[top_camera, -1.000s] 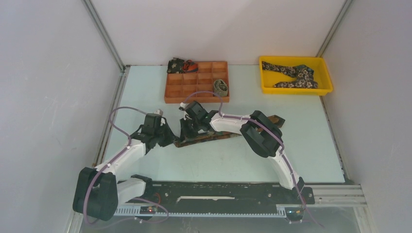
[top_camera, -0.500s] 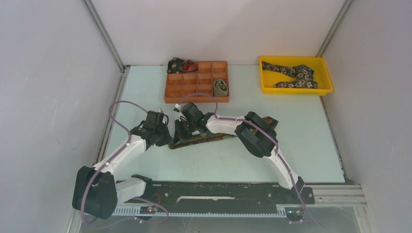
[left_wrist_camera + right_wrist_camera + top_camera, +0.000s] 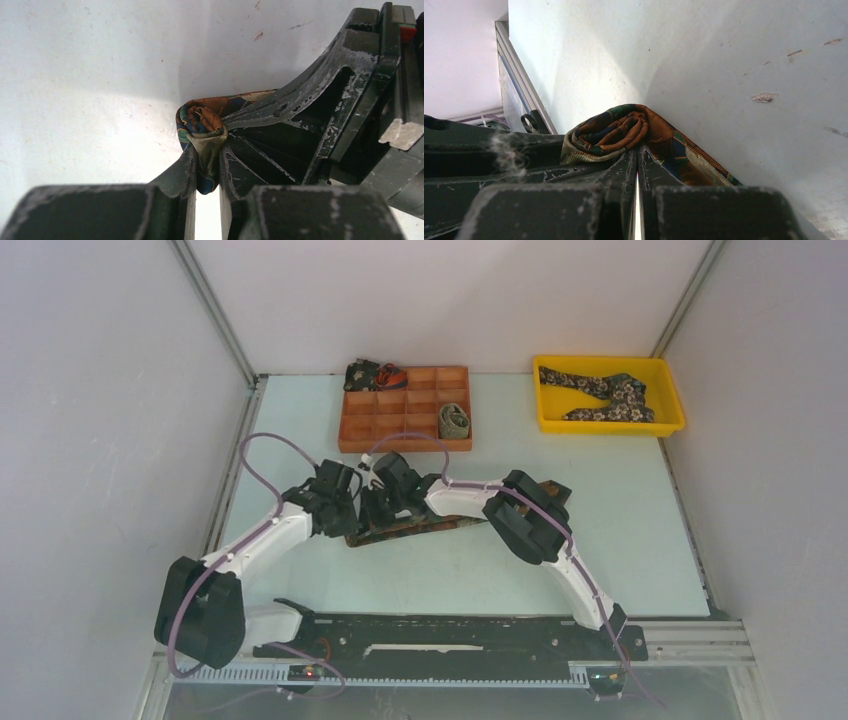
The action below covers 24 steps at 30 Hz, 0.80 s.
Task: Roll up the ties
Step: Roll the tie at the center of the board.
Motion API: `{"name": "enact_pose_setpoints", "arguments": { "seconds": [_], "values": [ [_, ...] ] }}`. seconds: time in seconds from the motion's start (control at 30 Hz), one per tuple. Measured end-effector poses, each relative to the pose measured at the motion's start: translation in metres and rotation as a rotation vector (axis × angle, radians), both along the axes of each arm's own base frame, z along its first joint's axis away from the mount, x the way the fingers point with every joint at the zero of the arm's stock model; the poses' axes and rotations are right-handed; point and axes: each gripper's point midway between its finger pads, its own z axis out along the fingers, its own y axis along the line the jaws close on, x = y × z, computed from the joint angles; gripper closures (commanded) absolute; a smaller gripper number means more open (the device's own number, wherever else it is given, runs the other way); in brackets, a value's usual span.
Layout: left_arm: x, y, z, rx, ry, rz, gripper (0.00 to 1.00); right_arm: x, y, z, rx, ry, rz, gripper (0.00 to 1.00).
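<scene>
Brown tie [image 3: 430, 526], one, pinched by left gripper [image 3: 206, 152], right gripper [image 3: 638, 150]; two coils [image 3: 455, 421] [image 3: 372, 375]

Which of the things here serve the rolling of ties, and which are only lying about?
For the job: brown tie, left gripper, right gripper, rolled ties, orange box, floral tie, yellow tray.
Only there: purple cables, base plate.
</scene>
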Motion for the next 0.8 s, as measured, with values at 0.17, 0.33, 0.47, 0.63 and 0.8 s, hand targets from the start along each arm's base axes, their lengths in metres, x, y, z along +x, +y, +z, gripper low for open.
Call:
{"name": "enact_pose_setpoints", "arguments": {
  "seconds": [0.17, 0.33, 0.47, 0.63, 0.8],
  "values": [
    [-0.002, 0.0, -0.003, 0.034, 0.021, -0.009, 1.0, 0.0, -0.005, -0.006, 0.005, 0.006, -0.001, 0.98],
    [-0.002, 0.0, -0.005, 0.063, 0.032, -0.017, 1.0, -0.002, -0.017, -0.011, 0.003, 0.021, -0.006, 0.98],
    [-0.001, -0.001, -0.005, 0.089, 0.039, -0.026, 1.0, 0.0, -0.03, -0.002, 0.002, 0.018, -0.026, 0.98],
    [0.0, -0.003, -0.006, 0.125, 0.047, -0.039, 1.0, 0.007, -0.046, 0.017, 0.015, -0.004, -0.054, 0.99],
    [0.001, -0.007, -0.009, 0.152, 0.056, -0.058, 0.95, 0.014, -0.061, 0.034, 0.026, -0.04, -0.081, 0.99]
  ]
}}
